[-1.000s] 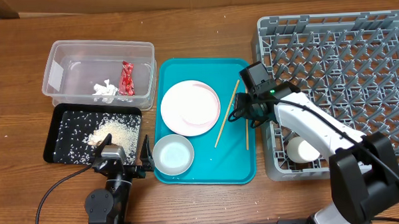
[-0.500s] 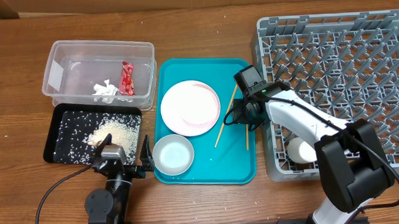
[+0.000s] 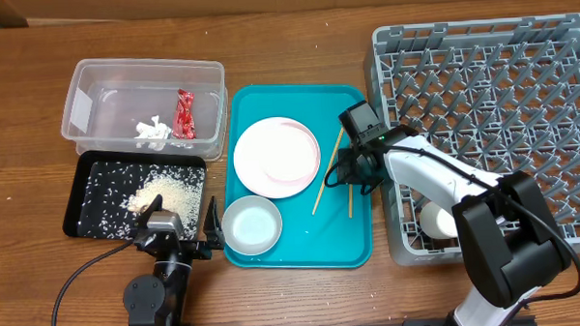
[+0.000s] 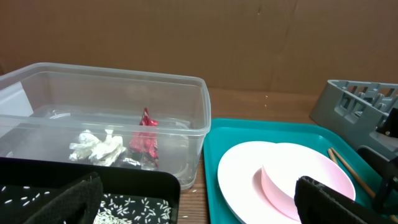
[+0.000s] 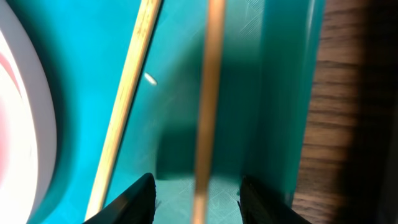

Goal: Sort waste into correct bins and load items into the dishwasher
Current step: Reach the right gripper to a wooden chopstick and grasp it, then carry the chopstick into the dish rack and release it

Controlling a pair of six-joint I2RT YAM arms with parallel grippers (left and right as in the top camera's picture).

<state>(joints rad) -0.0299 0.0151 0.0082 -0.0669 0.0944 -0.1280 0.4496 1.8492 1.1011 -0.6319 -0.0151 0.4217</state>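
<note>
My right gripper [image 3: 351, 171] hangs low over the teal tray's right side. It is open, its jaws [image 5: 199, 200] straddling one wooden chopstick [image 5: 209, 93] without gripping it. The other chopstick [image 3: 329, 171] lies slanted to its left, beside the round pale plate [image 3: 276, 156]. A bowl [image 3: 252, 225] sits at the tray's front left. A white round vessel [image 3: 437, 219] stands in the grey dish rack [image 3: 491, 98]. The clear tub [image 3: 143, 100] holds the red foil wrapper [image 3: 183, 113] and the paper wad [image 3: 153, 130]. The black tray [image 3: 103, 213] holds rice [image 3: 165, 194]. My left gripper [image 3: 181, 235] is open and empty at the front.
The teal tray [image 3: 302, 240] lies between the bins and the rack. Its right rim sits close to the rack's left wall. In the left wrist view the tub [image 4: 186, 124], the plate [image 4: 249, 174] and a pink bowl wall [image 4: 277, 186] are just ahead.
My right gripper moved down over the tray. The right chopstick shifted slightly left. The left arm has not moved.
</note>
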